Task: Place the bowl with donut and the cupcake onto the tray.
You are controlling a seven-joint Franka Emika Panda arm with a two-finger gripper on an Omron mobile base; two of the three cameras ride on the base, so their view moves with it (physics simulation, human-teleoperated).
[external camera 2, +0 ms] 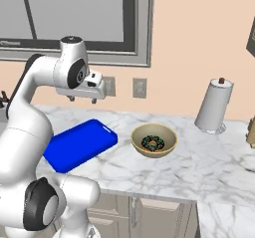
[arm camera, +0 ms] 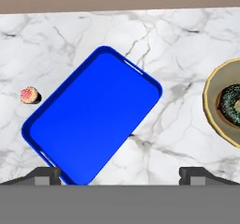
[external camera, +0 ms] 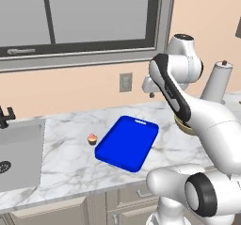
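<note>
The blue tray (external camera: 127, 144) (external camera 2: 79, 145) (arm camera: 93, 124) lies empty and askew on the marble counter. Just left of it stands the small pink-frosted cupcake (external camera: 92, 139) (arm camera: 29, 95). To the tray's right sits the tan bowl (external camera 2: 139, 132) (arm camera: 211, 96) with the dark sprinkled donut (external camera 2: 152, 143) (arm camera: 230, 106) inside; in the left base view my arm covers most of the bowl (external camera: 184, 127). My gripper (external camera 2: 82, 99) (arm camera: 121, 176) hangs high above the tray, pointing down. It is open, its fingertips (arm camera: 44, 175) are wide apart, and nothing is between them.
A steel sink (external camera: 19, 153) with a dark faucet (external camera: 5, 116) is set into the counter at the far left. A paper towel roll (external camera 2: 214, 107) (external camera: 217, 80) stands at the back right. The wall with outlets (external camera 2: 139, 87) and a window rises behind the counter.
</note>
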